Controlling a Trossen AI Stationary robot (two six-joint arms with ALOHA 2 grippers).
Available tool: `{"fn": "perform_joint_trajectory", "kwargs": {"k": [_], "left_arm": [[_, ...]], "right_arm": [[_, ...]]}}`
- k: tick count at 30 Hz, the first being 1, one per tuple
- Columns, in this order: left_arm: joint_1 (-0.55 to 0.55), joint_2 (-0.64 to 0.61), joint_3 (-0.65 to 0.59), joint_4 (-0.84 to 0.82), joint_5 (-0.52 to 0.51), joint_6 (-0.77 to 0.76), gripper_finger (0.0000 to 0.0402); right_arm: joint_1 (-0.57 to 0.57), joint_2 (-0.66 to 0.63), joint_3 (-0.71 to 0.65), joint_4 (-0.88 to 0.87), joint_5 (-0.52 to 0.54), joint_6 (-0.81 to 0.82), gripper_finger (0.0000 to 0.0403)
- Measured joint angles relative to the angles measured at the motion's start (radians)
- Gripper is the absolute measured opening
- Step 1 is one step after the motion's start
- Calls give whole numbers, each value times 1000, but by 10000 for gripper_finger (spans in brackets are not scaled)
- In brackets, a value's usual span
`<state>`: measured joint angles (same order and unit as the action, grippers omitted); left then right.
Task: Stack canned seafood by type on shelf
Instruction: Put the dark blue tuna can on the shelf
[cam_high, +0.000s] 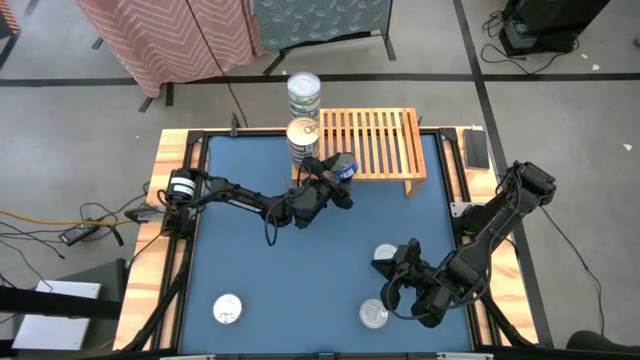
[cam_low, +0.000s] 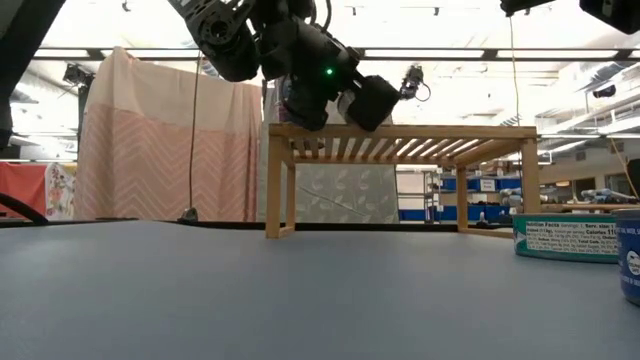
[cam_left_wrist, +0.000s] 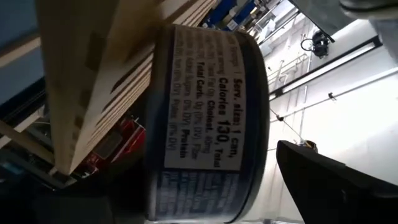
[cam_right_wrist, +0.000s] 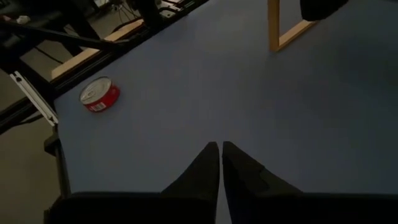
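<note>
At the front left corner of the shelf (cam_high: 375, 140), holding the left gripper (cam_high: 332, 176) level with the slatted top, fingers spread around a blue-labelled tin (cam_high: 346, 167). Showing that tin (cam_left_wrist: 205, 124) large in the left wrist view, its nutrition label turned sideways and its side lying close against the light wood slats; keeping one dark finger (cam_left_wrist: 336, 186) clear of its wall, with a gap between the two. Not showing whether the tin is resting fully on the wood.

Beside the shelf's left end, standing two stacks of silver-topped tins, a near stack (cam_high: 303, 138) and a far stack (cam_high: 303, 95) behind it; not telling from above whether either is on the slats.

Over the blue table (cam_high: 250, 260), near its front right, hanging the right gripper (cam_high: 388, 275) with fingers pressed together on nothing, tips (cam_right_wrist: 221, 155) pointing down at bare surface. Lying just beside it, one silver-topped tin (cam_high: 386, 258) toward the shelf and another (cam_high: 374, 315) toward the front edge. Sitting well apart at the front left, a red-sided tin (cam_right_wrist: 99, 94).

Showing in the low view the shelf (cam_low: 400, 130) on its short legs and a teal-labelled tin (cam_low: 565, 238) on the table.
</note>
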<state>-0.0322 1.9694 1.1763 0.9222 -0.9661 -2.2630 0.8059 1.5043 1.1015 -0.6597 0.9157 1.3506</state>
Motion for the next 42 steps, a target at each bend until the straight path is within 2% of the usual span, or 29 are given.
{"fn": "perform_joint_trajectory", "kwargs": {"k": [6,12,17,21,29,35,42], "left_arm": [[0,0,-1,-62,27,-15,323],[-2,0,-2,-129,75,-23,323],[0,0,-2,-193,100,-25,323],[14,0,-3,-214,118,-19,323],[30,0,-3,-209,161,33,324],[31,0,-3,-209,186,45,324],[33,0,-3,-171,219,113,324]], "right_arm": [[0,0,0,33,0,-13,22],[-19,-12,0,58,0,-133,14],[-73,-83,0,50,42,-282,12],[-162,-153,0,38,46,-448,4],[-398,-182,0,85,-175,-797,2],[-486,-182,0,116,-254,-1017,1],[-568,-182,0,157,-390,-1146,0]]}}
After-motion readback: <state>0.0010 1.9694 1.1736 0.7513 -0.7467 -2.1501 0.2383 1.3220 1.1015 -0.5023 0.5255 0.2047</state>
